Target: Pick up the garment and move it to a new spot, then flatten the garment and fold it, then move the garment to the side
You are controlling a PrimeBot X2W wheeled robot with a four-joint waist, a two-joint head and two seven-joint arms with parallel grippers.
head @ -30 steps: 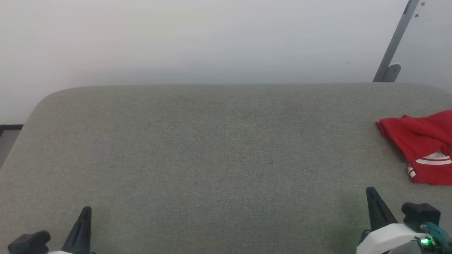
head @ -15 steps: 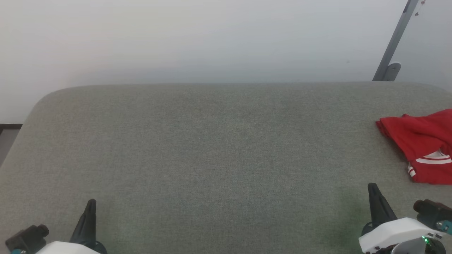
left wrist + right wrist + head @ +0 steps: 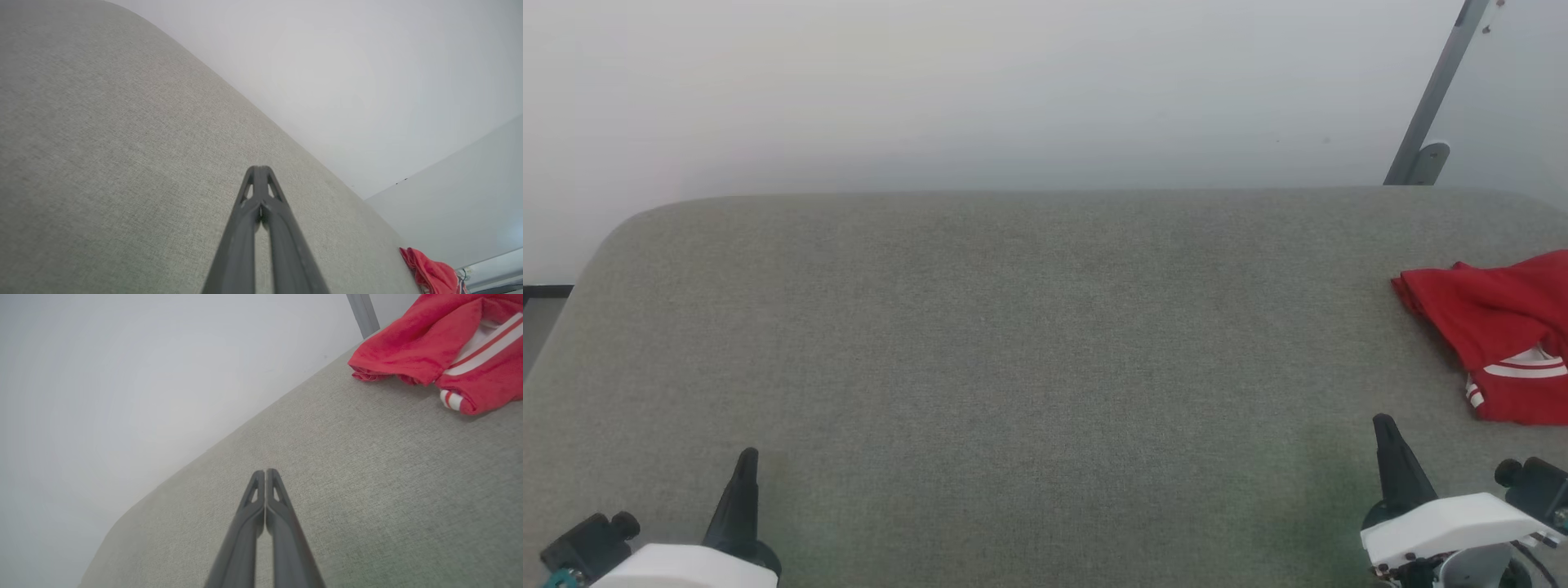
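Pressing together along their length, the fingers (image 3: pixel 249 522) of the right gripper (image 3: pixel 265 471) hold nothing, and the left gripper (image 3: pixel 258 169) is closed and empty too. Both sit over the near edge of the grey padded table (image 3: pixel 1013 327), one toward each near corner. The garment (image 3: pixel 1494 318) lies in a loose, layered bundle at the right edge (a striped white cuff peeks out), well apart from the right gripper. That fits a shirt due to be fetched, or one folded and set aside — the bundle alone cannot settle which. Any grip on such thin cloth would need the fingers parted and several layers pinched.
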